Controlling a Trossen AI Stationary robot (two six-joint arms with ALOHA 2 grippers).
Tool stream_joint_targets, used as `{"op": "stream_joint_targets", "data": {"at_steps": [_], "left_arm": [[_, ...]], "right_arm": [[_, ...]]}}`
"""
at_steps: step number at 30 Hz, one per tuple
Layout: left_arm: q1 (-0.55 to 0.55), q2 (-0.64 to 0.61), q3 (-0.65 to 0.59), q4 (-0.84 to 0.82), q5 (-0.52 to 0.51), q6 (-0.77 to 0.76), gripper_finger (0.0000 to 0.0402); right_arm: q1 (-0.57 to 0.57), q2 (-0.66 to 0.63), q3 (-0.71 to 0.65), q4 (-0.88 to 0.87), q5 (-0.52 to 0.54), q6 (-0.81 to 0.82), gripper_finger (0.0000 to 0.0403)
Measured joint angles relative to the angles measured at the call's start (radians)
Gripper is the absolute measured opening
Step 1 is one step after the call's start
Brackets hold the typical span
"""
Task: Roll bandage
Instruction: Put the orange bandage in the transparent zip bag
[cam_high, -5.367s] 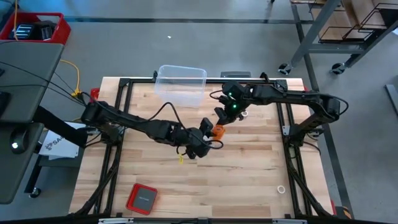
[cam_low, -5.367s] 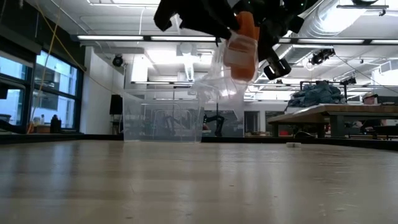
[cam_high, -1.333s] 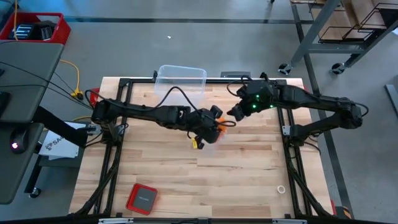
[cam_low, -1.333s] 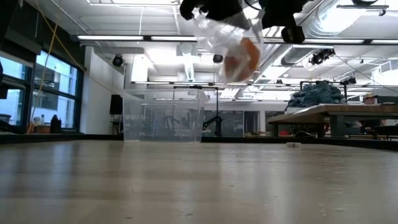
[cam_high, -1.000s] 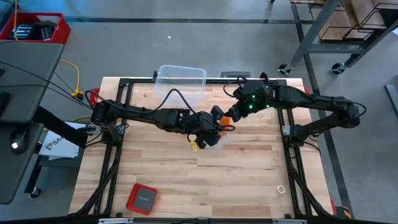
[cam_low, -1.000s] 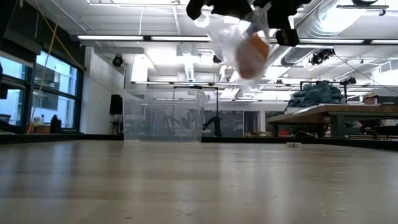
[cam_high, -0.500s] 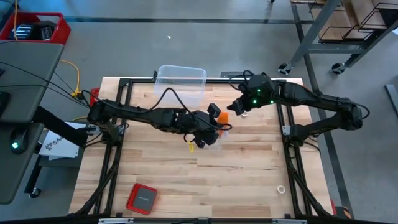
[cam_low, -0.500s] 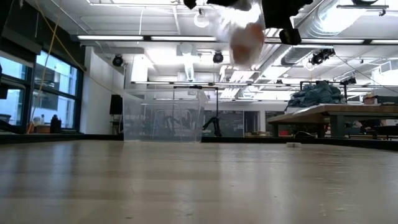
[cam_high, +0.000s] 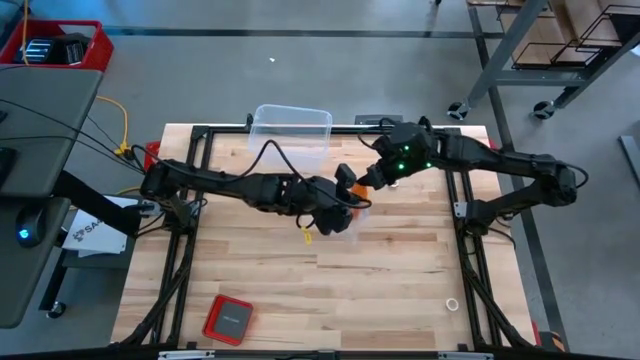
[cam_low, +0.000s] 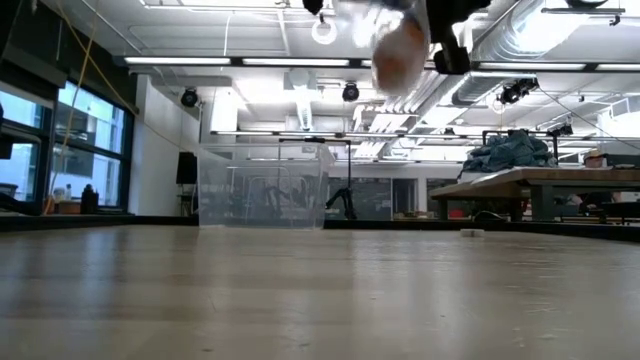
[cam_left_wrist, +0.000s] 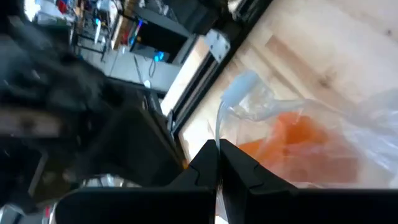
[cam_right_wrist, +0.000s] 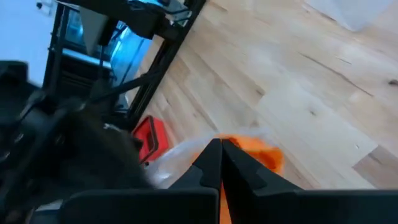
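Note:
The bandage (cam_left_wrist: 292, 143) is a bright orange bundle inside a crinkled clear plastic bag (cam_left_wrist: 367, 118). In the low view the bag (cam_low: 398, 45) hangs high above the table. Both grippers meet over the table's middle. My left gripper (cam_high: 352, 200) comes from the left and is shut on the bag; its own view shows the shut fingers (cam_left_wrist: 217, 157). My right gripper (cam_high: 369, 183) comes from the right and is shut on the bag beside the orange bandage (cam_right_wrist: 252, 152). In the high view only a sliver of the bandage (cam_high: 357, 211) shows under the grippers. My left gripper pinches a crumpled edge of the clear bag (cam_left_wrist: 225, 121) between its two shut fingers, slanting down from the table's left. The bag is lifted clear of the table, with the orange bundle in it just past the fingertips. My right gripper pinches the bag's plastic (cam_right_wrist: 186, 155) between its shut fingers, right where the orange bandage lies, slanting down from the table's right. The bag is lifted clear; the fingers hide whether bandage cloth is caught too.
A clear plastic bin (cam_high: 291, 135) stands at the table's far edge, behind the grippers. A small red square case (cam_high: 228, 318) lies near the front left corner. A small white ring (cam_high: 452, 303) lies at the front right. Bare wood (cam_high: 390, 270) stretches under the bag.
In the low view the bag with the bandage has risen a little and swung under the grippers. In the high view my right gripper has shifted slightly near the bag. Both grippers stay shut on it.

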Motion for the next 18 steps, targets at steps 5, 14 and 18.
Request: {"op": "stream_joint_targets", "data": {"at_steps": [5,14,18], "left_arm": [[0.034,0.0,0.0,-0.007,-0.025,-0.039,0.0],[0.082,0.0,0.0,0.069,-0.073,-0.05,0.0],[0.091,0.0,0.0,0.167,-0.078,-0.112,0.0]], "right_arm": [[0.039,-0.005,0.0,0.0,-0.012,0.02,0.0],[0.11,0.024,0.0,0.032,0.052,0.041,0.0],[0.118,0.034,0.0,0.042,0.028,0.04,0.0]]}}
